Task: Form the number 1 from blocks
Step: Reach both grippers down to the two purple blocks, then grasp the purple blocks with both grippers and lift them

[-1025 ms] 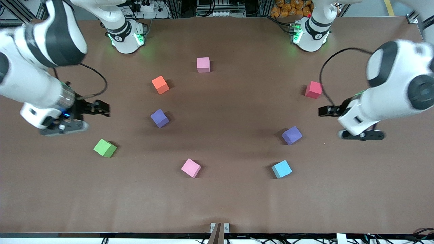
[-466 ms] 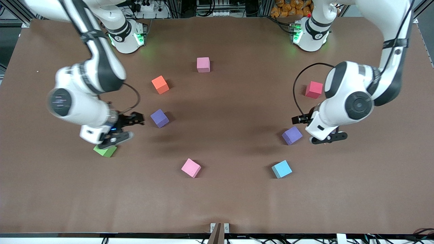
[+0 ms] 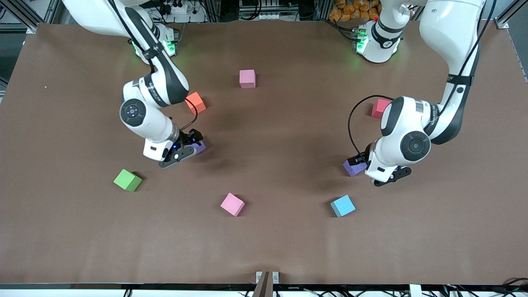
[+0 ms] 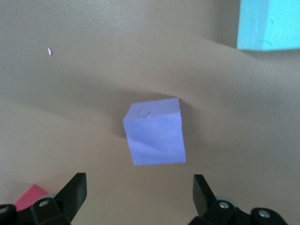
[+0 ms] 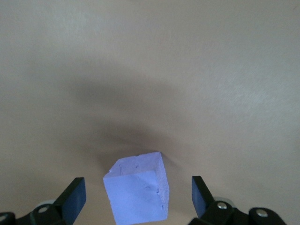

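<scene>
Several blocks lie scattered on the brown table (image 3: 280,247). My right gripper (image 3: 192,138) hangs open just over one purple block (image 3: 201,147); in the right wrist view that purple block (image 5: 138,192) shows between the spread fingers (image 5: 72,197), untouched. My left gripper (image 3: 358,160) is open over the other purple block (image 3: 353,168), which in the left wrist view lies just ahead of the open gripper (image 4: 139,192) as a purple block (image 4: 154,132). Loose on the table lie a pink block (image 3: 247,78), an orange block (image 3: 195,102), a second pink block (image 3: 232,204) and a light blue block (image 3: 342,206).
A green block (image 3: 127,180) lies toward the right arm's end of the table. A red block (image 3: 377,108) is half hidden by the left arm's wrist. The light blue block (image 4: 269,23) and a red corner (image 4: 30,197) show in the left wrist view.
Both arms have swung in from the table's ends and come down, each stopping over a purple block. Both grippers stayed open. No block has moved.
</scene>
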{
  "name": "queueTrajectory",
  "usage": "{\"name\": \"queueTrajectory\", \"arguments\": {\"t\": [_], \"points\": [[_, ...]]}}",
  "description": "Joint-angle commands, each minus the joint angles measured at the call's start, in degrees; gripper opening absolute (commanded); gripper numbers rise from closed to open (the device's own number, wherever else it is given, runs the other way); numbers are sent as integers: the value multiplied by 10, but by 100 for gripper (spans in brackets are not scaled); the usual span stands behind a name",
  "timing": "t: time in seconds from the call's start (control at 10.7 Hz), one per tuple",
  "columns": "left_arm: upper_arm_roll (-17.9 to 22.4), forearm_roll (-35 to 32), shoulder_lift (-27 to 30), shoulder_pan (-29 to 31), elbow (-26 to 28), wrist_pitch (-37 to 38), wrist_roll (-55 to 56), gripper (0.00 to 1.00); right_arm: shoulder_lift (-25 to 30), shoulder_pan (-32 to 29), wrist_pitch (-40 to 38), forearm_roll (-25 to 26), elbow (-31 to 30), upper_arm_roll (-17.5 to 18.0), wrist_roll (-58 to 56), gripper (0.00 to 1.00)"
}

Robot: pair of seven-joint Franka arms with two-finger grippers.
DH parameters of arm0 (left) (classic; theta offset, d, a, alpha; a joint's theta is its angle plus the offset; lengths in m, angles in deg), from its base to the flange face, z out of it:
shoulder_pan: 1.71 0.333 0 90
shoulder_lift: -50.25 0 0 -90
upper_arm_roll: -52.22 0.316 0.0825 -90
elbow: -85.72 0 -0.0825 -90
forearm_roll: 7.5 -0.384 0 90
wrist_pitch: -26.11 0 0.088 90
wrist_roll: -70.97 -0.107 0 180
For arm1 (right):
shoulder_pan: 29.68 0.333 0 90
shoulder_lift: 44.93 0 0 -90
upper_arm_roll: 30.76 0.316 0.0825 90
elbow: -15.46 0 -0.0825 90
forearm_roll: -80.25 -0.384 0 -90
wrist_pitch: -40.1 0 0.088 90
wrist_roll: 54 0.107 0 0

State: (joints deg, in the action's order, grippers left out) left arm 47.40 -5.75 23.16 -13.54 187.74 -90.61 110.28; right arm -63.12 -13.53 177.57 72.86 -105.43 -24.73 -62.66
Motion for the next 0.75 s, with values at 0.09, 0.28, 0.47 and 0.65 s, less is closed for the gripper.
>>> {"name": "queueTrajectory", "arguments": {"t": [0.09, 0.28, 0.47, 0.65], "points": [[1, -44, -32, -19, -3, -34, 120, 100, 19, 6, 6, 5, -26, -4, -9, 100], [1, -46, -44, -25, -3, -37, 132, 100, 16, 6, 35, 7, -44, -4, -9, 100], [1, -47, -56, -25, -2, -44, 132, 100, 13, 9, 49, 7, -54, -4, -9, 100], [1, -47, -67, -24, -3, -47, 132, 100, 9, 15, 52, 7, -57, -4, -8, 100]]}}
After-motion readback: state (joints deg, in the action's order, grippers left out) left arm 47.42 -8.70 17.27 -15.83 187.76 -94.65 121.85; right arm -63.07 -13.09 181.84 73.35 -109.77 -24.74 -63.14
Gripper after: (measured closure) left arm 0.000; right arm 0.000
